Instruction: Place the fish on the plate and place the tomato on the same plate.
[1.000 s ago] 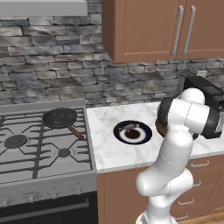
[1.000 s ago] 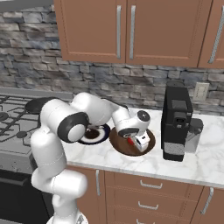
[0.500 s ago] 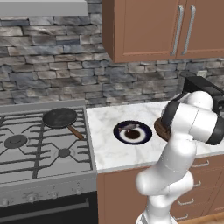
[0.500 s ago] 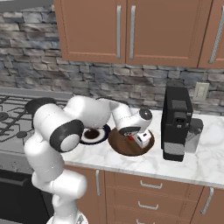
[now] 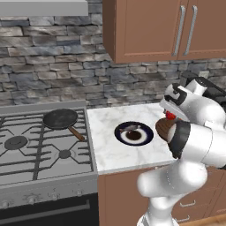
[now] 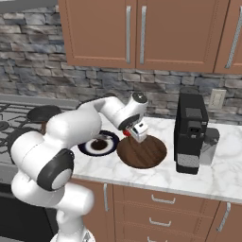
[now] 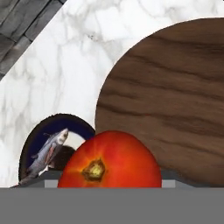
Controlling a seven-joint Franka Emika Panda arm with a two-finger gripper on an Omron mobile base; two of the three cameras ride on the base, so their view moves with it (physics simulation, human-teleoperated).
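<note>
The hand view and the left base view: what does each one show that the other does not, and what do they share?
Only the hand view shows the tomato close up, with its stem scar, above the wooden board. Only the left base view shows the stove and the frying pan. Both show the fish lying on the plate and the marble counter.
</note>
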